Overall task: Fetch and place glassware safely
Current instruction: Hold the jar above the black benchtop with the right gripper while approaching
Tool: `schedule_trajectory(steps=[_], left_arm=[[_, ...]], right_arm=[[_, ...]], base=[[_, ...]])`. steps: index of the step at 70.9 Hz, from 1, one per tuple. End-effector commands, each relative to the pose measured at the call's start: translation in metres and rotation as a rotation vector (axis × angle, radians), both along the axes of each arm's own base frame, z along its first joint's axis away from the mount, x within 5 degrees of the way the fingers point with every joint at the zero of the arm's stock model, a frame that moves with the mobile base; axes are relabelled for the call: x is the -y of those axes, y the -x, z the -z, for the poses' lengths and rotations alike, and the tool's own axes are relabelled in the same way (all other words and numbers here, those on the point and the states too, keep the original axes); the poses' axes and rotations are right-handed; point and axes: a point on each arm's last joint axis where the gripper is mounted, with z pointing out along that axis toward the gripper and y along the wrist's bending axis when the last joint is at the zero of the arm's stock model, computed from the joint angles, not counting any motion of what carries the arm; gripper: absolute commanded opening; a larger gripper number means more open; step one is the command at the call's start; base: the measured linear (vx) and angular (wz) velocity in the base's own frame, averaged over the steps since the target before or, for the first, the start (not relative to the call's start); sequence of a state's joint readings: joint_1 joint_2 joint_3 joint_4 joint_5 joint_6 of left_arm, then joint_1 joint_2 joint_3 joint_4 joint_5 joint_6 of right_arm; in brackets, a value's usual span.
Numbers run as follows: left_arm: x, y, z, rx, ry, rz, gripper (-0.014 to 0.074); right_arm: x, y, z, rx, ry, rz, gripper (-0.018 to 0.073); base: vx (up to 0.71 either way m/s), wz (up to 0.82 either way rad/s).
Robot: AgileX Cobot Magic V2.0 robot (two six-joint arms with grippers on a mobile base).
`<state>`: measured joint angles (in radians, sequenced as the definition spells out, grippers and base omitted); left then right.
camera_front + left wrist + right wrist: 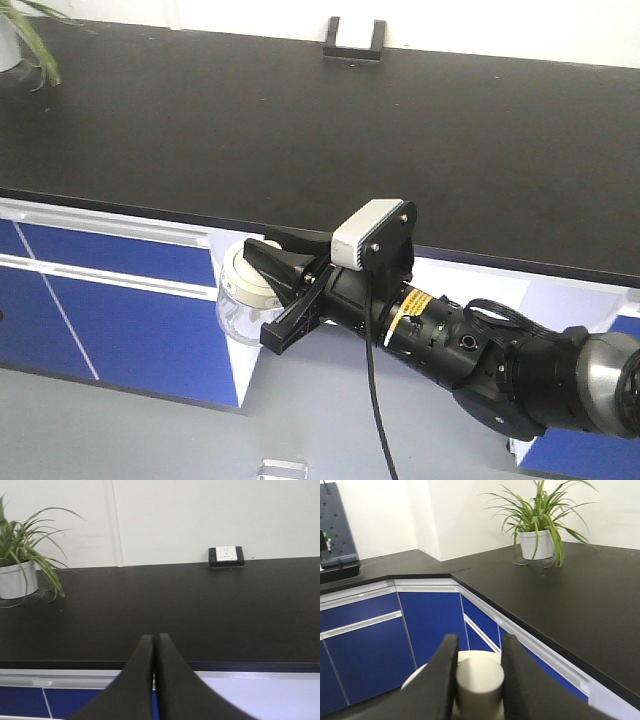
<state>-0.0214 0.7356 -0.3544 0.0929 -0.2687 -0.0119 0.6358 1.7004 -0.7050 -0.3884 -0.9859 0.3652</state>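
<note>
Right end effector (260, 295) pinching the glass jar (238, 280).
Front view: jar at 7 o'clock, just below the black table's (300, 130) front edge. Left wrist view: left end effector (153, 642) pressed together at 6 o'clock. Right wrist view: fingers (445, 665) clamp the jar's lid knob (479, 680).
</note>
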Motion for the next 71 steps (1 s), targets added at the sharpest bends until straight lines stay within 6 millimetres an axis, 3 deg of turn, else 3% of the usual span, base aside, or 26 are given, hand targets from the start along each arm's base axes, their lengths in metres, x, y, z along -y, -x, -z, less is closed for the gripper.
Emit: schedule_trajectory(steps=[1, 43, 71], left_arm=[[0.001, -0.001, -0.016, 0.099, 0.019, 0.009, -0.0007], [0.001, -0.001, -0.016, 0.097, 0.019, 0.009, -0.0007], [0.001, -0.001, -0.016, 0.097, 0.019, 0.009, -0.0007]], right_arm=[[0.002, 0.0, -0.033, 0.124, -0.144, 0.004, -0.0003], [0.015, -0.013, -0.038, 0.145, -0.192, 0.199, -0.0003], [0.015, -0.013, -0.038, 0.143, -0.192, 0.202, -0.0003]], base=[[0.0, -0.18], [0.01, -0.01], [0.01, 0.01]])
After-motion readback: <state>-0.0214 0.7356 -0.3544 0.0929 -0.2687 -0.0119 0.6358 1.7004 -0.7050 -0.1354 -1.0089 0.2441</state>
